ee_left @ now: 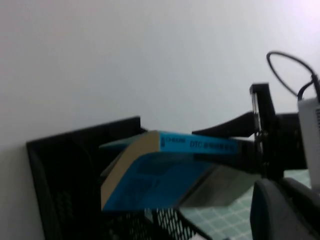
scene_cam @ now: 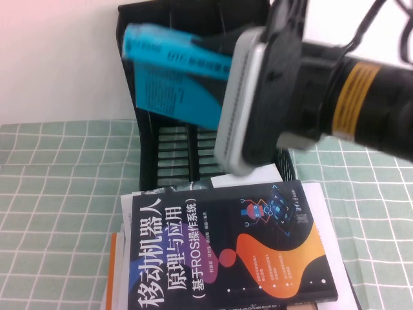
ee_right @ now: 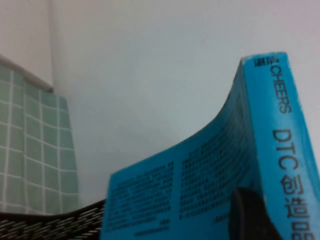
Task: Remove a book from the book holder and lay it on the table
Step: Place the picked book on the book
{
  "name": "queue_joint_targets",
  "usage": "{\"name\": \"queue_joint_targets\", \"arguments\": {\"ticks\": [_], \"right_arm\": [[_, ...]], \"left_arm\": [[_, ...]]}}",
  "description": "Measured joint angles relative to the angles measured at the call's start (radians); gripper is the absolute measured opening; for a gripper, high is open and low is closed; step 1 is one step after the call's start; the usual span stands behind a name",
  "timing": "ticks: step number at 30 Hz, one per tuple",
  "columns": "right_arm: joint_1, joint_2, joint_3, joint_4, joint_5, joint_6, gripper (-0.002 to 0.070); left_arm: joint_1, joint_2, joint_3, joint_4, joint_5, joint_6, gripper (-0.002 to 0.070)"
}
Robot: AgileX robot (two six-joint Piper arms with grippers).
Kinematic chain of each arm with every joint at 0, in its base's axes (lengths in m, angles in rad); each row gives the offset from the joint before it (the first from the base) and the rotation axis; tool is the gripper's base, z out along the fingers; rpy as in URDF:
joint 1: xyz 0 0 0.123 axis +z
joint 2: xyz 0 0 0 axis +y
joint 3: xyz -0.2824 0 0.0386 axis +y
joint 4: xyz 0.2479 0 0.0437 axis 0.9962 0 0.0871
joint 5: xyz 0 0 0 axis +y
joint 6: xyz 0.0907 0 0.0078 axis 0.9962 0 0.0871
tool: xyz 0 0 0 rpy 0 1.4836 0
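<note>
My right gripper [scene_cam: 218, 45] is shut on the book [scene_cam: 171, 71], a cyan paperback with "DTC" on its spine. It holds the book tilted in the air above the black book holder [scene_cam: 169, 152], clear of the slots. The book also shows in the left wrist view [ee_left: 160, 175] with cream page edges, and in the right wrist view [ee_right: 200, 175], where one dark finger [ee_right: 250, 215] presses on its cover. My left gripper [ee_left: 280, 212] shows only as a dark shape at the edge of its own view, beside the holder [ee_left: 60, 190], and is out of the high view.
A dark navy book [scene_cam: 226, 252] with orange shapes lies flat on a stack of papers and books in front of the holder. The green gridded table [scene_cam: 58, 194] spreads to both sides. A white wall stands behind the holder.
</note>
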Motion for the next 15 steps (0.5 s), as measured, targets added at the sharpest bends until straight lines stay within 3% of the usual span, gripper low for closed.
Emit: {"name": "queue_joint_targets", "arguments": {"ticks": [4, 15], "right_arm": [[0.0, 0.045, 0.014, -0.243, -0.088, 0.151, 0.0205], [0.011, 0.119, 0.138, -0.496, -0.147, 0.439, 0.0205]], "left_arm": [[0.0, -0.069, 0.155, 0.061, 0.0, -0.059, -0.0003], [0.0, -0.23, 0.434, 0.068, -0.102, -0.104, -0.0003]]}}
